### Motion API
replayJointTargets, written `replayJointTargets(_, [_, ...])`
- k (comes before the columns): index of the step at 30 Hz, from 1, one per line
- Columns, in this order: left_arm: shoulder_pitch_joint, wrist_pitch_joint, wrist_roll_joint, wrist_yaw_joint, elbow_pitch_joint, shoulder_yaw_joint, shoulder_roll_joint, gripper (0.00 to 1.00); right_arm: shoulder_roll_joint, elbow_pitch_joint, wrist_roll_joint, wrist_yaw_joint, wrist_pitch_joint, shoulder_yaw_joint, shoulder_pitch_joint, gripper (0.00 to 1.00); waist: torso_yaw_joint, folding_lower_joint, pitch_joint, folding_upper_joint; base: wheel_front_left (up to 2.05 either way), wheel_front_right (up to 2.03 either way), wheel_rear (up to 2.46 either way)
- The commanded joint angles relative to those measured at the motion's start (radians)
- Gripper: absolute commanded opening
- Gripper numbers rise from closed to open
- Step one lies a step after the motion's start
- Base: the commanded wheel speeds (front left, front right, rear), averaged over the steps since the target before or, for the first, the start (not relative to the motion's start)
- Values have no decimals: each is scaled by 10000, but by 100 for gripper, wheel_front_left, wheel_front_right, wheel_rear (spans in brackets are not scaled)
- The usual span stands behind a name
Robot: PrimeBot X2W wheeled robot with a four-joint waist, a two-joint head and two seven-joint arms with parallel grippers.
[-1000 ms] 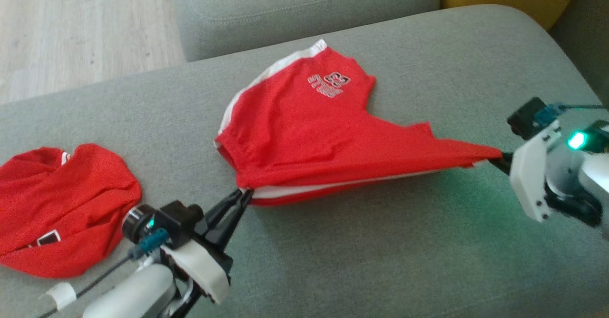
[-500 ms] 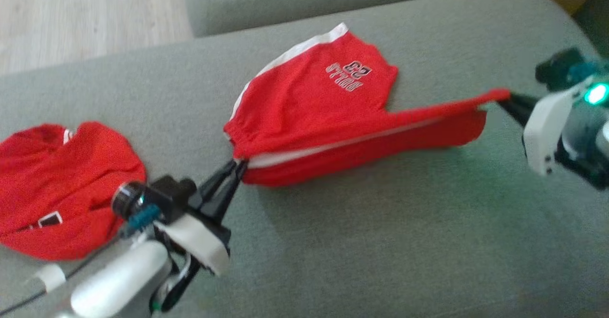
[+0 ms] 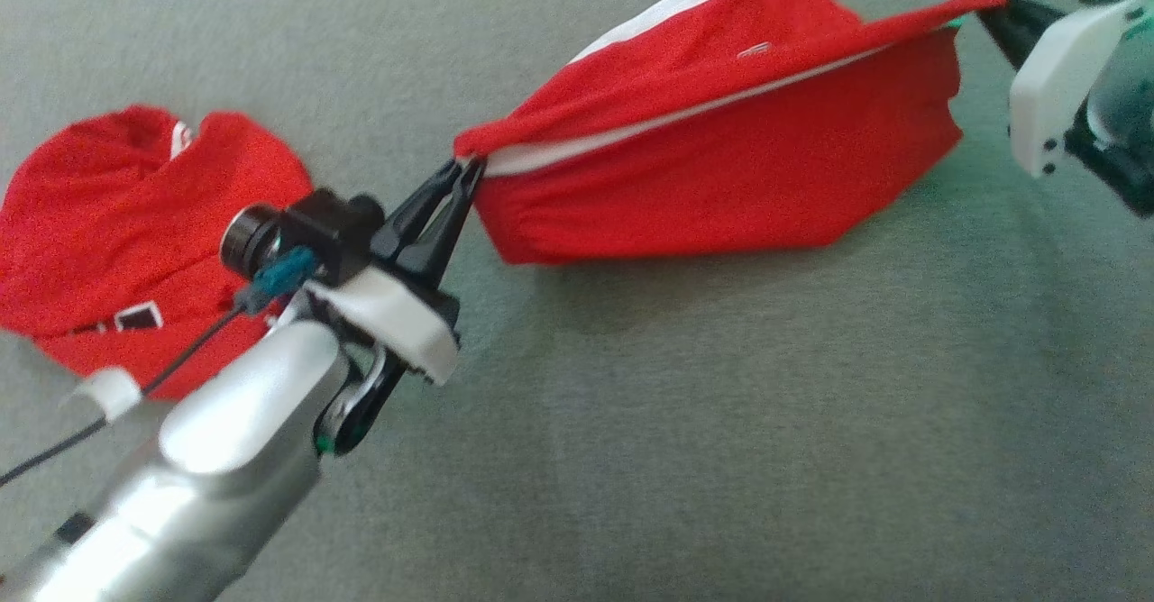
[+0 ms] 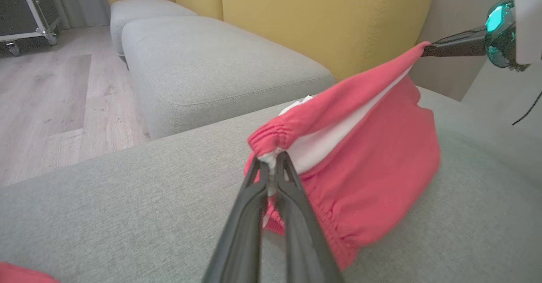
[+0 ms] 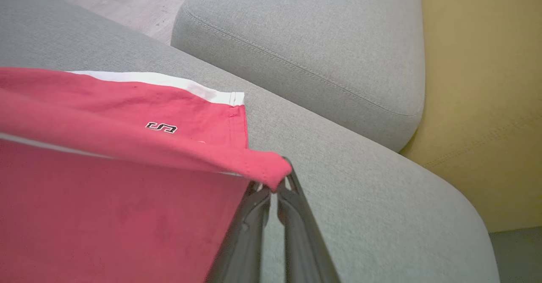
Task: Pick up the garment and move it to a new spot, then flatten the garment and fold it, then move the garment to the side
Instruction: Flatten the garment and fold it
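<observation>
Clamping the waistband end of the red shorts [image 3: 721, 178], the left gripper [image 3: 467, 177] held them stretched over the grey cushion [image 3: 721, 458], hem perhaps brushing it; beyond, the right gripper [image 3: 989, 7] pinched the far corner. Judged mid-carry: next, both ends needed lowering together to lay them flat.

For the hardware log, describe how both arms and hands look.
The left hand and right hand each have two long, slim black fingers on a white plate. The left forearm is glossy silver, with a round black camera, teal plug and thin black cable. A teal-green light glows by the right hand.
</observation>
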Motion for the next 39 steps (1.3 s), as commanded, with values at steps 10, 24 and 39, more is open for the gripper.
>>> replayJointTargets(10, [-1963, -311, 214, -565, 1551, 317, -1116, 0, 362, 1765, -615, -9, -604, 100, -1540, 0, 1343, -2, 1554, -1, 0, 0, 0])
replayJointTargets(24, [-2908, -758, 434, -1037, 3104, 113, -2111, 100, 580, 3256, -766, -9, -1720, 379, -2635, 100, 1794, -2, 2174, -1, 0, 0, 0])
replayJointTargets(39, [-2182, -1184, 409, -476, 2893, 1511, -1646, 100, 1369, 4097, 371, -9, -4251, -535, -1785, 100, 1021, -2, 682, -1, 0, 0, 0])
